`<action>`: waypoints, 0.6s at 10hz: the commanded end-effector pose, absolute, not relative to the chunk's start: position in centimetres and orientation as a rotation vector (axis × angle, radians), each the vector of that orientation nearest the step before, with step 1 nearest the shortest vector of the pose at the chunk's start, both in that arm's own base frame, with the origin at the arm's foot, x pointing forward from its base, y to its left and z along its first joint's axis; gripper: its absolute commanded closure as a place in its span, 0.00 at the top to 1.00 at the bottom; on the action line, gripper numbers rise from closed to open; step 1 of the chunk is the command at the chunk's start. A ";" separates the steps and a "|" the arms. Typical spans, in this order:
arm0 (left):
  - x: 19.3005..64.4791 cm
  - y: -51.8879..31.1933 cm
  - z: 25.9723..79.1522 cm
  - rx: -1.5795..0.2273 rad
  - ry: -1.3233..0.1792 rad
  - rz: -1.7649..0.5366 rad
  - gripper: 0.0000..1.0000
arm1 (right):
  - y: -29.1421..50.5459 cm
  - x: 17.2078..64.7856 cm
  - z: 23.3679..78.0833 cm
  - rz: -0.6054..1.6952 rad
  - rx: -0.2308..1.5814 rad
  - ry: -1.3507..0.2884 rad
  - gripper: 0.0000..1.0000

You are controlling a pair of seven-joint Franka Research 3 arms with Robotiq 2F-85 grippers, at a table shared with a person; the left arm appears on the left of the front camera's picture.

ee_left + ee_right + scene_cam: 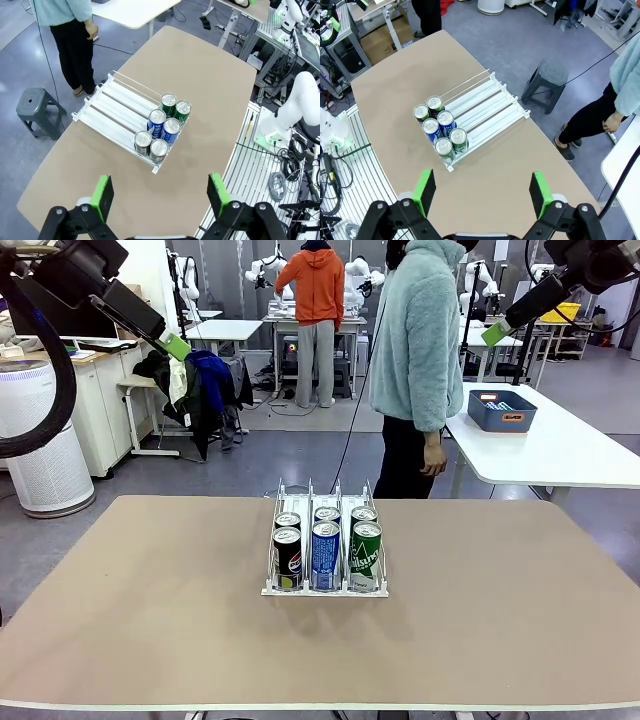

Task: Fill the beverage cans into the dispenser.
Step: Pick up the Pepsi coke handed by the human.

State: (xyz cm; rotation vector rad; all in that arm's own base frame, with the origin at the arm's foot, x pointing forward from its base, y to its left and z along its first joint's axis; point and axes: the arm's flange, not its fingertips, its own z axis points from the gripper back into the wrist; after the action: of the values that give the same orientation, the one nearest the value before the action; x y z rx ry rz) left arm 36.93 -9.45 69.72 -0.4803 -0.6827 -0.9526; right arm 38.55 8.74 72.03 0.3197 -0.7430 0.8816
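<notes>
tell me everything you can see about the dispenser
The dispenser is a low rack, white base with thin clear-looking upright rails splitting it into three narrow lanes. It lies flat in the middle of the tan table, lanes running from the robot's side toward the person's. Six cans stand upright in it, two per lane, bunched at the robot-side end: black left, blue middle, green right. The far stretch of each lane is bare. Nothing else touches it.

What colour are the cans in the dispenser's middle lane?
Blue with white, both cans; clearest in the front view.
</notes>
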 end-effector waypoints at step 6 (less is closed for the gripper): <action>37.0 -9.4 69.6 -0.483 -0.677 -0.952 1.00 | 8.3 36.6 76.5 0.895 0.352 -0.767 1.00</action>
State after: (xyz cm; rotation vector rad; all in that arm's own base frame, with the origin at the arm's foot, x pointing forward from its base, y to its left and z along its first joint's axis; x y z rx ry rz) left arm 36.93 -9.46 69.69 -0.4806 -0.6816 -0.9528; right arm 36.37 8.28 76.07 0.3285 -0.7821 0.9038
